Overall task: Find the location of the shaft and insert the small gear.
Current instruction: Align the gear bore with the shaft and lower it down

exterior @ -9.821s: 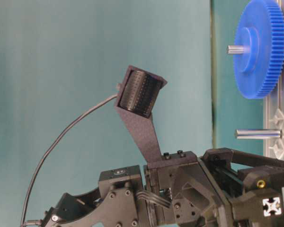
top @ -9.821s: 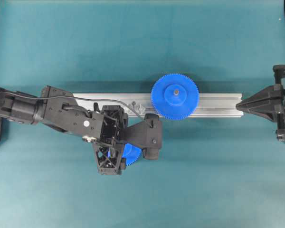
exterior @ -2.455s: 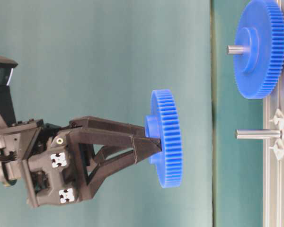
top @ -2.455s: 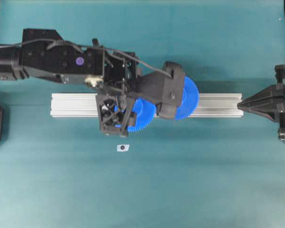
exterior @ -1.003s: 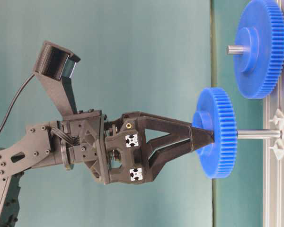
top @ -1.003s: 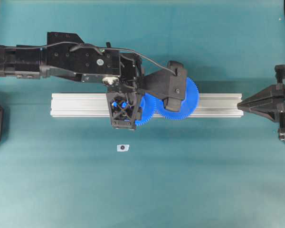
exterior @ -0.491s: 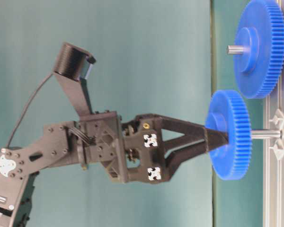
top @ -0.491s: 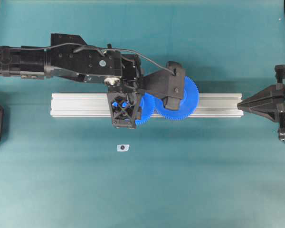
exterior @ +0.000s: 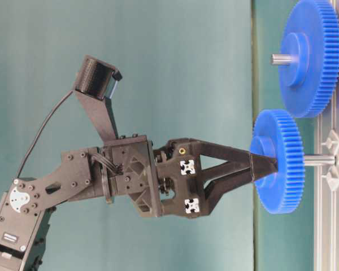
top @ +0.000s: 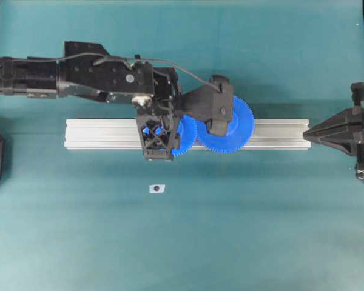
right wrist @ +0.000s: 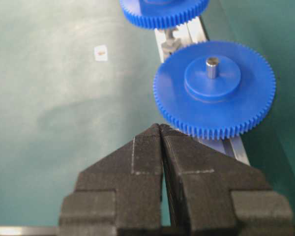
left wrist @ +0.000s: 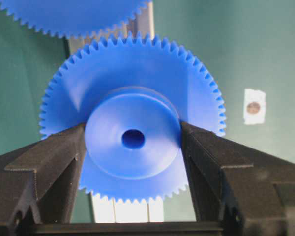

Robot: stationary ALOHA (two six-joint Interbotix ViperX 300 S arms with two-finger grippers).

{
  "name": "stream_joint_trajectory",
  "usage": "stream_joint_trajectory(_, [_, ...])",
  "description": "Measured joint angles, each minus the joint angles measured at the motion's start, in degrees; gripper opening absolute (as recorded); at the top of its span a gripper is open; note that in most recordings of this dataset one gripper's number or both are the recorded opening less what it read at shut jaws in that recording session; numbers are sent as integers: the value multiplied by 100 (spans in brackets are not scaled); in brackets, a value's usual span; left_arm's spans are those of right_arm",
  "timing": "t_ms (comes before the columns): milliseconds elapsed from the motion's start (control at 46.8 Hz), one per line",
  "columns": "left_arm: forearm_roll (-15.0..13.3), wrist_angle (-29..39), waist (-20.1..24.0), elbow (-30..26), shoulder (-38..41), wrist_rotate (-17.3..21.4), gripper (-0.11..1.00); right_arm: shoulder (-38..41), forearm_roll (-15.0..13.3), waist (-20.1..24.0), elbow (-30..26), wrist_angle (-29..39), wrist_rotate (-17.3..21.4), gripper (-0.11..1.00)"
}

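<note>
Left gripper (exterior: 265, 164) clamps the small gear (exterior: 278, 161) by its raised hub, threaded partway onto the steel shaft (exterior: 318, 160) on the aluminium rail (top: 97, 134). In the table-level view its teeth are still above the large gear's, not meshed. Right gripper (right wrist: 160, 129) has fingers pressed together on nothing, at the rail's right end.

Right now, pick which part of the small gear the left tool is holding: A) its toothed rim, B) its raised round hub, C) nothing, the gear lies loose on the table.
B: in the left wrist view the left tool has one finger on each side of the small gear's raised hub, with the toothed rim free.
</note>
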Motion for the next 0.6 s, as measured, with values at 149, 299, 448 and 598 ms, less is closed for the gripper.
stream_joint_trajectory(149, [-9, 0, 9, 0, 9, 0, 63, 0, 0, 0, -9, 9, 0, 4])
stream_joint_trajectory(299, [-9, 0, 35, 18, 9, 35, 63, 0, 0, 0, -9, 9, 0, 4])
stream_joint_trajectory(448, [-9, 18, 88, 18, 0, 97, 63, 0, 0, 0, -9, 9, 0, 4])
stream_joint_trajectory(598, [-18, 26, 105, 9, 26, 97, 63, 0, 0, 0, -9, 9, 0, 4])
